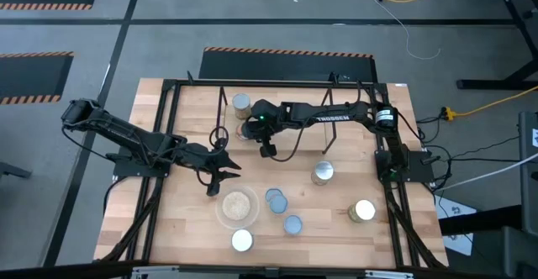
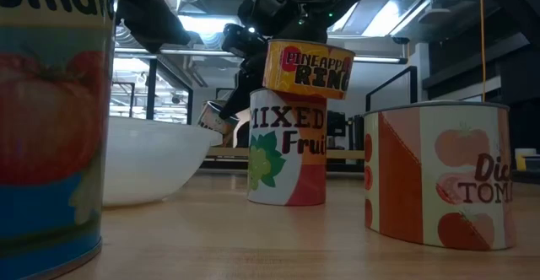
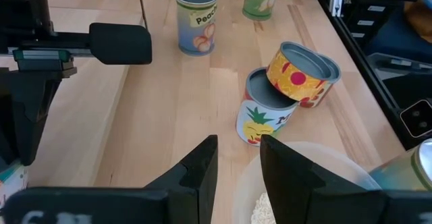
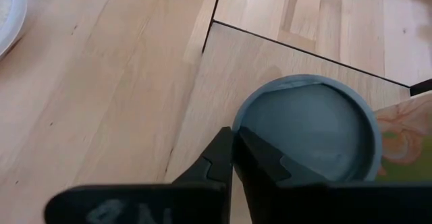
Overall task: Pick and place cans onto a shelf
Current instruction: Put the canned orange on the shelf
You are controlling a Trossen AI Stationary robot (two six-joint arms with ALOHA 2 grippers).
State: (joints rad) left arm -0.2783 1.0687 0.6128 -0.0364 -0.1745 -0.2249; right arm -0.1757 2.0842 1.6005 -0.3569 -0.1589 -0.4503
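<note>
A clear bowl (image 1: 238,206) sits beside two stacked cans (image 1: 276,202).

Table (image 1: 336,220): light wood planks, smooth, satin. Cans (image 3: 291,75): metal, matt blue-grey lids, glossy paper labels; near ones w/ shiny silver tops (image 1: 242,240). Bowl (image 1: 238,207): clear glossy plastic. Shelf (image 4: 270,55): pale smooth wood board, thin black edge.

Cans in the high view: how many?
8. On the shelf: back can and a second can half hidden by the right gripper. Mid-table can. Leaning pair beside the bowl. Front: three cans.
</note>
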